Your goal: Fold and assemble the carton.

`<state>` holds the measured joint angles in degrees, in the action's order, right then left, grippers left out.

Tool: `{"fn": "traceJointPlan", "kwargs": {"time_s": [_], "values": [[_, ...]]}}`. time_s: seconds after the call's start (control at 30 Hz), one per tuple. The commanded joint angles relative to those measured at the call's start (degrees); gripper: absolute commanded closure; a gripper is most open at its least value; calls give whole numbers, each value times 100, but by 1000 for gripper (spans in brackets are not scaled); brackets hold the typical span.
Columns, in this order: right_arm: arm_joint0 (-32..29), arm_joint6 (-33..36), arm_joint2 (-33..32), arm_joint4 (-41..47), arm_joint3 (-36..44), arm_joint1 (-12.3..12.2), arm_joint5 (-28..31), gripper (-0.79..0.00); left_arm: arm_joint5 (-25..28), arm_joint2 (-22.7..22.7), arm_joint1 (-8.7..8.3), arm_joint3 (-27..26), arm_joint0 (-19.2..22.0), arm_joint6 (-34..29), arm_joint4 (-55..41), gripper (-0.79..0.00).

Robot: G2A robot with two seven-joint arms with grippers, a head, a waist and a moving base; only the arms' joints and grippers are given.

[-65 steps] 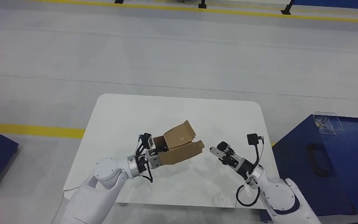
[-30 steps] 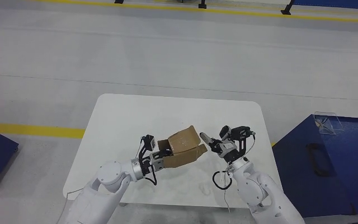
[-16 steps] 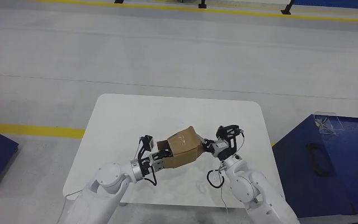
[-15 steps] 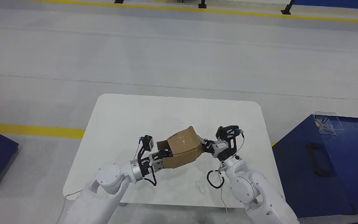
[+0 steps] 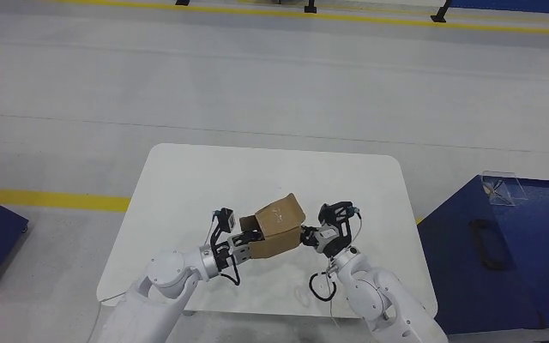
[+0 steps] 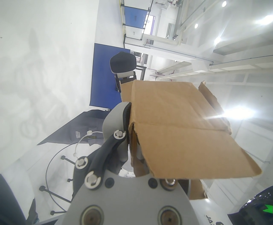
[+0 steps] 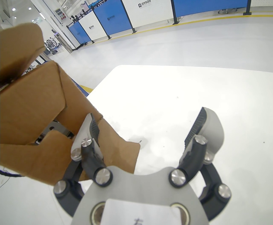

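Note:
A brown cardboard carton (image 5: 276,225) is held just above the white table (image 5: 189,180), near its middle. My left gripper (image 5: 238,244) is shut on the carton's left end. In the left wrist view one finger (image 6: 122,119) presses a carton (image 6: 181,127) wall and the other is hidden behind the board. My right gripper (image 5: 309,237) stands open at the carton's right end. In the right wrist view one of its fingers (image 7: 92,127) lies against a lower flap of the carton (image 7: 32,106), while the other finger (image 7: 204,123) hangs free over the table (image 7: 170,89).
A blue cabinet (image 5: 489,249) stands off the table's right side. The table's far half and left part are bare white surface. Blue and white barrier panels (image 7: 136,15) line the floor far behind.
The right gripper has swung left from the table's right side up to the carton's right end. The carton's raised flaps have folded down, making the box more compact.

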<state>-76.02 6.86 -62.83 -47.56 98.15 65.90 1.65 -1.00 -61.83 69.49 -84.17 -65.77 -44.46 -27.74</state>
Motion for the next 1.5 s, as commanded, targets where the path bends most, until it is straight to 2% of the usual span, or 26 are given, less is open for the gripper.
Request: {"fn": "traceJointPlan", "kwargs": {"time_s": [0.0,0.3,0.6,0.77,1.0,1.23,1.47], "values": [[33,11,55,17,-28,22,11,-785,1,4,3,13,3,12,-1,0],[-16,-22,-51,242,-26,60,194,-785,8,-22,0,12,-37,2,7,0],[-333,43,-890,1024,-79,-9,404,-785,58,-101,-5,30,-64,-257,-262,0],[-345,523,-948,1494,-411,2,407,-785,48,-155,-8,95,-44,-607,-575,0],[-199,1404,-659,2304,-726,50,1026,-785,42,-128,-7,88,-37,-595,-524,0],[-319,2129,-970,3366,-516,0,1511,-785,-11,-92,-3,54,-45,-540,-471,0],[-429,2273,-1203,3600,-266,-44,1652,-785,-18,-42,7,48,-37,-479,-434,0]]}}
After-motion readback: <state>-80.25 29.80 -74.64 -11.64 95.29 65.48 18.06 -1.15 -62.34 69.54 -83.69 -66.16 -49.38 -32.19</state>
